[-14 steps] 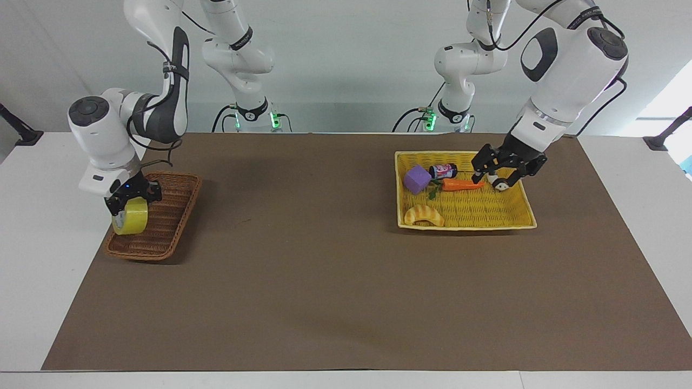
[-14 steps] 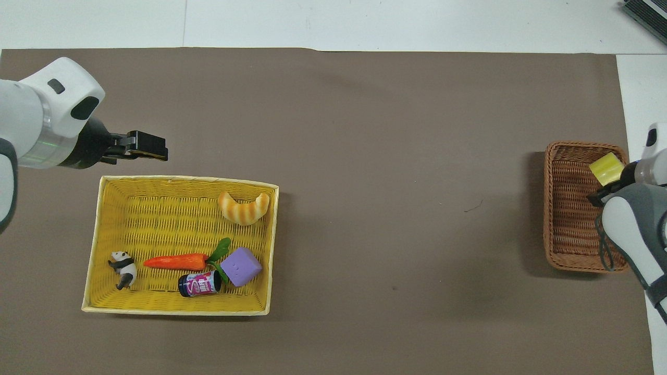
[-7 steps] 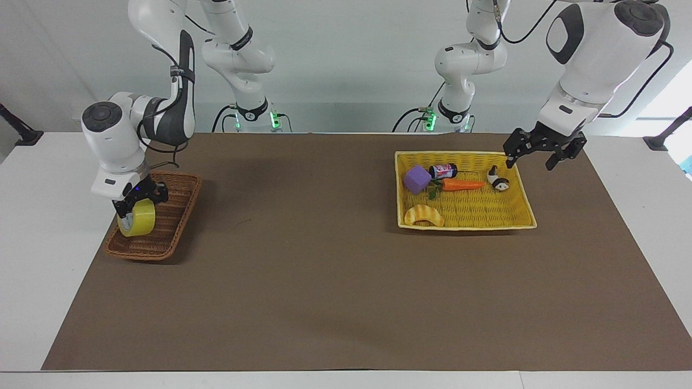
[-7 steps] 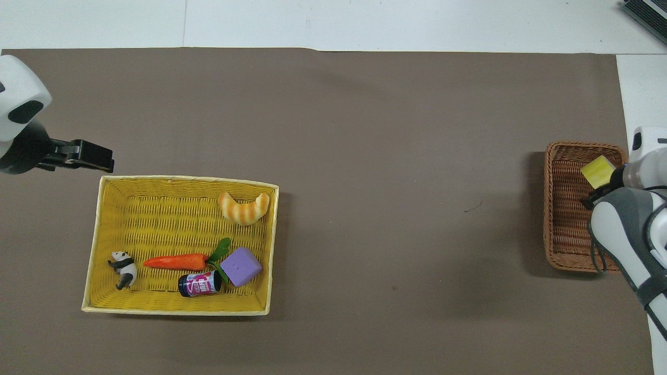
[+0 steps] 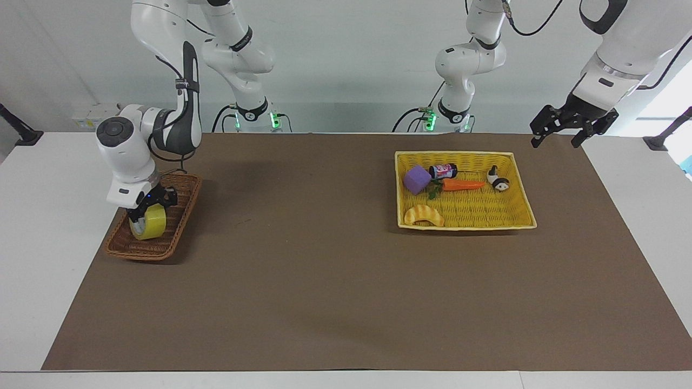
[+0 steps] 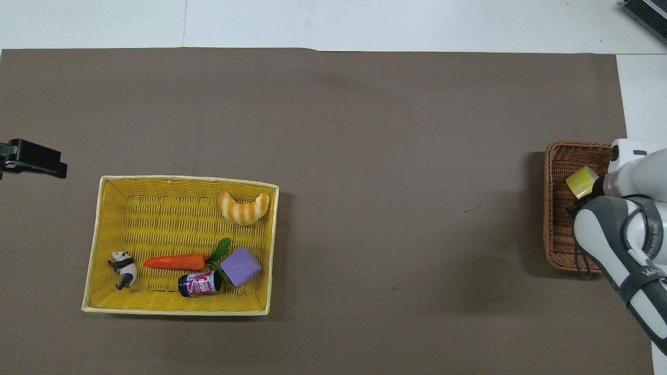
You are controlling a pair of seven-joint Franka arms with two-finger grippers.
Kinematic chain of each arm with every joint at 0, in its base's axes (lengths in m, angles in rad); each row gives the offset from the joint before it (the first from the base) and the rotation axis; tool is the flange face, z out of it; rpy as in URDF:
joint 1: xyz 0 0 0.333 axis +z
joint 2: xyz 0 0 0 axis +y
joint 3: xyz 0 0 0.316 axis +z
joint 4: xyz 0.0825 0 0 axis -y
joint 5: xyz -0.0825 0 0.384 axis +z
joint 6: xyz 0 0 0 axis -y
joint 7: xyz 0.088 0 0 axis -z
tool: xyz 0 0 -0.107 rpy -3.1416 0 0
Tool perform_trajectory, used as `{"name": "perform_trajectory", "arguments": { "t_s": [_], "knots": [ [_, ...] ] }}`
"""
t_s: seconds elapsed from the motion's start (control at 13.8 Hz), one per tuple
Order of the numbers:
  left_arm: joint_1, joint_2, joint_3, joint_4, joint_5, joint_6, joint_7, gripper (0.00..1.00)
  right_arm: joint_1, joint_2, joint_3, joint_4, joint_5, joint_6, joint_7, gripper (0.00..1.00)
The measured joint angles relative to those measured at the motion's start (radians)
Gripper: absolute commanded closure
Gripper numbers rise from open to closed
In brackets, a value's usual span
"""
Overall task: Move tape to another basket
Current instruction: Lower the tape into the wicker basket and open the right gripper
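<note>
My right gripper is shut on the tape, a yellow roll held on edge. It holds the roll low inside the brown wicker basket, at the right arm's end of the table. I cannot tell whether the roll touches the basket's floor. In the overhead view the tape shows over the basket, with the arm covering part of both. My left gripper is open and empty, raised in the air off the yellow basket's end; it also shows in the overhead view.
A yellow basket at the left arm's end holds a croissant toy, a carrot, a purple block, a small can and a panda figure. A brown mat covers the table.
My right gripper has carried the tape lower in the brown basket. My left gripper has risen from the yellow basket and swung outward past its end.
</note>
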Motion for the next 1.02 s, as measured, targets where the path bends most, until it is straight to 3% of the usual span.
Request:
{"name": "perform_trajectory", "arguments": {
  "t_s": [0.07, 0.51, 0.8, 1.02],
  "knots": [
    [0.002, 0.000, -0.001, 0.000, 0.000, -0.002, 0.000, 0.00, 0.000, -0.001, 0.000, -0.002, 0.000, 0.000, 0.000, 0.00],
    [0.003, 0.000, -0.005, 0.000, 0.000, -0.003, 0.000, 0.00, 0.000, -0.008, 0.001, 0.004, 0.080, -0.070, -0.007, 0.00],
    [0.000, 0.000, -0.007, 0.000, 0.000, -0.004, 0.000, 0.00, 0.000, -0.062, 0.010, 0.055, 0.156, -0.149, -0.009, 0.00],
    [-0.120, -0.003, 0.097, 0.001, 0.000, -0.004, 0.000, 0.00, 0.002, -0.104, 0.024, 0.098, 0.206, -0.163, 0.123, 0.00]
  ]
}}
